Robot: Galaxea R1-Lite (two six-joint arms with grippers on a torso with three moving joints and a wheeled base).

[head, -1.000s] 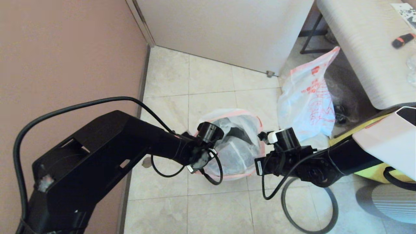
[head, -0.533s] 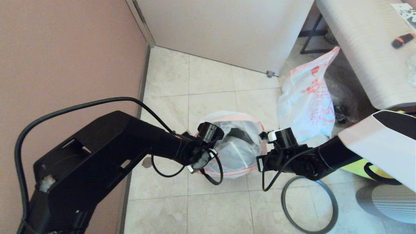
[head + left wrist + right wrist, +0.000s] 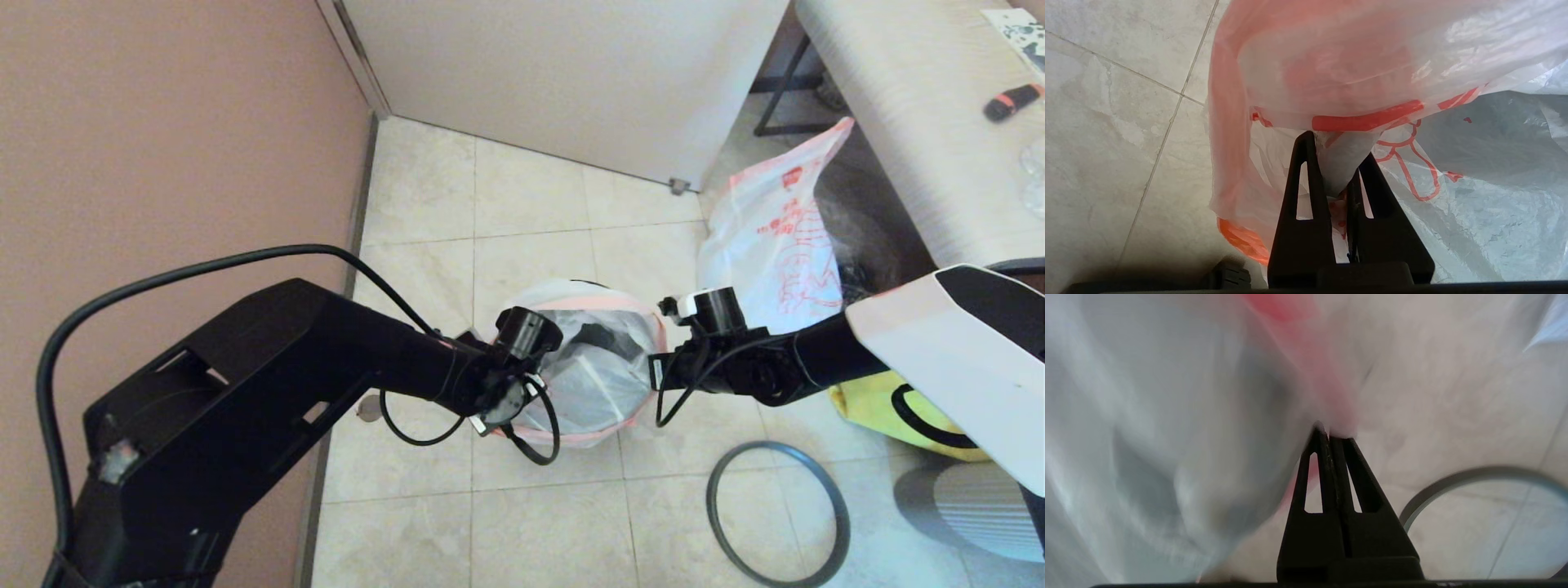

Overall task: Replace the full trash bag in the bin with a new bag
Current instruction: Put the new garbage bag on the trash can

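Observation:
The new bag (image 3: 584,384), see-through white with a pink rim, sits on the floor between my arms. My left gripper (image 3: 1337,147) is shut on a fold of its printed rim on the near left side. At the bag's right side my right gripper (image 3: 1333,433) is shut on the pink rim. The bin is hidden by the bag; only a dark shade shows through the plastic. Its grey hoop (image 3: 775,514) lies flat on the tiles at the near right. The full trash bag (image 3: 767,245), with the same print, leans against the table at the far right.
A pink wall (image 3: 163,163) runs close along the left and a white panel (image 3: 571,73) closes the back. A pale table (image 3: 914,122) stands at the far right with a big yellow bag (image 3: 873,404) on the floor beside my right arm.
My right gripper has risen and drawn back with the pink rim, pulling the bag's right side up. The left arm has stayed still.

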